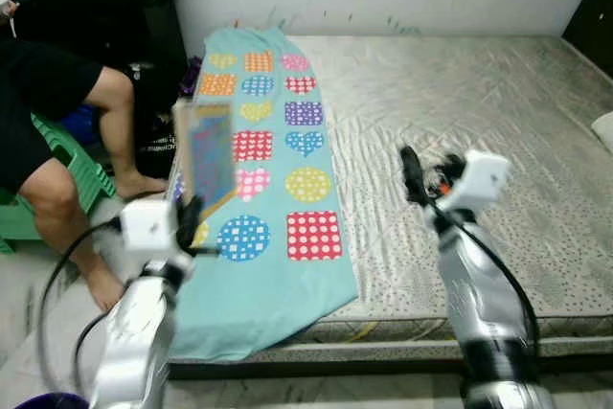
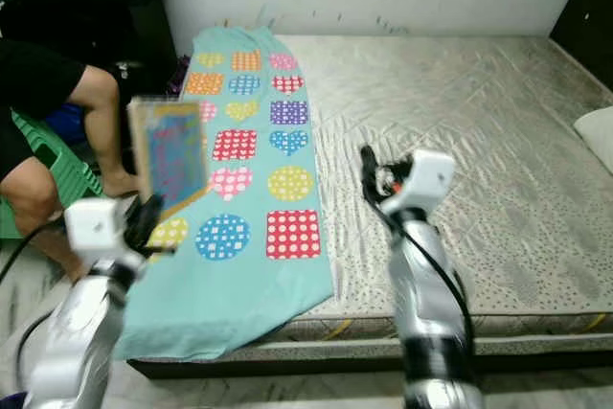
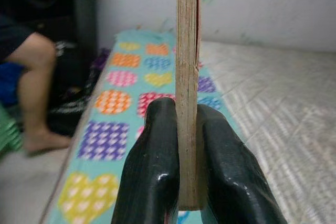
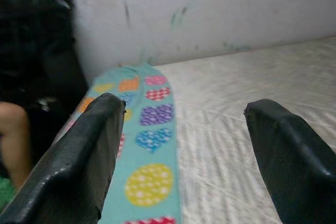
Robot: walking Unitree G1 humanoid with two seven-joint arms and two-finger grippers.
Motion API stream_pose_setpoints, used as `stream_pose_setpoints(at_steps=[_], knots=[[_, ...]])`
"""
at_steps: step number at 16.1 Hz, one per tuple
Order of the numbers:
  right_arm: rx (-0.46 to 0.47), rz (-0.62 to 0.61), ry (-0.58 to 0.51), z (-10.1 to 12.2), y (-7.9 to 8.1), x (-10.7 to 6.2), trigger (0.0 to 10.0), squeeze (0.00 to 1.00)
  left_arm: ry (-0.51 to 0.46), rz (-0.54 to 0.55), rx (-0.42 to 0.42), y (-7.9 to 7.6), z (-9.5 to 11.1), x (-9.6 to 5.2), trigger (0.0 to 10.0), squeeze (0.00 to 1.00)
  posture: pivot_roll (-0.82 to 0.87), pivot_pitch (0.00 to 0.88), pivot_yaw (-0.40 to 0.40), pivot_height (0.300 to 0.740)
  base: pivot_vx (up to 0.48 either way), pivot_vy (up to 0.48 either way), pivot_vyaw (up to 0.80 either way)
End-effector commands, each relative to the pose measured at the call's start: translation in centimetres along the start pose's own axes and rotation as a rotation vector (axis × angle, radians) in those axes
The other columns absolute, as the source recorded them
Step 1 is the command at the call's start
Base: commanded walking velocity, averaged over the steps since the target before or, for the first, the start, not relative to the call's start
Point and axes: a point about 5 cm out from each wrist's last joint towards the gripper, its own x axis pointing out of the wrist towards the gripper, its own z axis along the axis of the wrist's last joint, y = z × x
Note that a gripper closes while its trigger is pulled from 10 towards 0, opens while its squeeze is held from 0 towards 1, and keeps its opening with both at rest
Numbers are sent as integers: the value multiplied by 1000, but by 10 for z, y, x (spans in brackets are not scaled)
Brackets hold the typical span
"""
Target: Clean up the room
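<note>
The book [image 1: 206, 155] is up in the air at the left side of the bed, held upright over the near-left part of the blanket [image 1: 278, 189], cover facing right-ish. The left gripper [image 3: 181, 182] has its jaws clamped on the book's bottom edge, one finger on each side, so from the wrist view you just get the worn page edge. The blanket is teal with dotted squares, circles and hearts, running down the left strip of the mattress [image 1: 460, 112] and hanging off the near edge. The right gripper [image 4: 181, 145] hovers over the middle of the mattress, jaws spread wide, nothing in them. A person's legs [image 1: 77, 170] are off to the left, sitting on a green stool [image 1: 72, 165].
</note>
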Motion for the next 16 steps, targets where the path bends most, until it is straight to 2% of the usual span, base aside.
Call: stream_pose_setpoints(at_steps=[1, 3, 4, 5, 6, 8, 11, 13, 16], knots=[[-55, -7, 10, -1, -7, -11, 10000, 0, -38, 26, 36, 7, 10, -8, 10000, 0, -59, 0, -17, 740, 0, 0, 0], [-98, -22, 41, -6, -15, -25, 10000, 0, -18, 66, 51, 16, 7, -22, 10000, 0, -58, 0, -21, 740, 0, 0, 0], [-159, -35, 70, -10, -28, -41, 10000, 0, 2, 113, 78, 26, 6, -38, 10000, 0, -51, 0, -28, 740, 0, 0, 0], [-145, -31, 82, -11, -32, -46, 10000, 0, 7, 122, 88, 28, 6, -43, 10000, 0, -50, 0, -31, 740, 0, 0, 0], [-144, -40, 65, -10, -34, -48, 10000, 0, 12, 126, 86, 29, 6, -42, 10000, 0, -53, 0, -36, 740, 0, 0, 0], [-193, -21, 63, -7, -29, -42, 10000, 0, 16, 120, 55, 24, 4, -35, 10000, 0, -64, 0, -33, 740, 0, 0, 0], [-140, 16, 57, -4, -16, -32, 10000, 0, -8, 85, 8, 12, 7, -22, 10000, 0, -65, 0, -37, 740, 0, 0, 0], [-139, 54, 47, -3, -6, -25, 10000, 0, -32, 69, 15, 8, 12, -11, 10000, 0, -67, 0, -45, 740, 0, 0, 0], [-146, 77, 41, -1, -4, -19, 10000, 0, -46, 34, -3, 2, 14, -8, 10000, 0, -63, 0, -48, 740, 0, 0, 0]])
